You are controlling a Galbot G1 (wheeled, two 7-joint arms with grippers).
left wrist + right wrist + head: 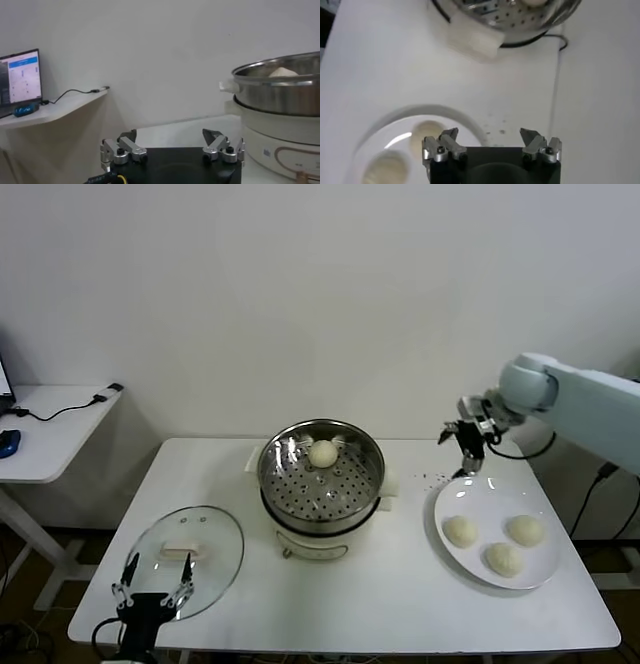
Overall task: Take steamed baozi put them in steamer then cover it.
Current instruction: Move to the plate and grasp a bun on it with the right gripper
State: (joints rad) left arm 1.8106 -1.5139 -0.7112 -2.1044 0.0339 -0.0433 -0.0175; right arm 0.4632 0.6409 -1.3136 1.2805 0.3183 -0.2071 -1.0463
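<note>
The steel steamer (321,476) stands mid-table on its white cooker base, with one baozi (322,453) inside at the far side. Three baozi (461,531) (525,530) (503,559) lie on a white plate (463,495) at the right. The glass cover (188,546) with its white handle lies flat at the front left. My right gripper (470,456) is open and empty, above the table just behind the plate; its view (489,134) shows the plate (465,119), two baozi (424,142) (382,169) and the steamer (535,17). My left gripper (152,580) is open and empty at the cover's near edge; its view (170,136) shows the steamer (280,85).
A side desk (45,434) with cables and a blue mouse stands at the left, with a lit screen (20,77) on it. Small dark specks lie on the table (430,479) behind the plate. The wall is close behind the table.
</note>
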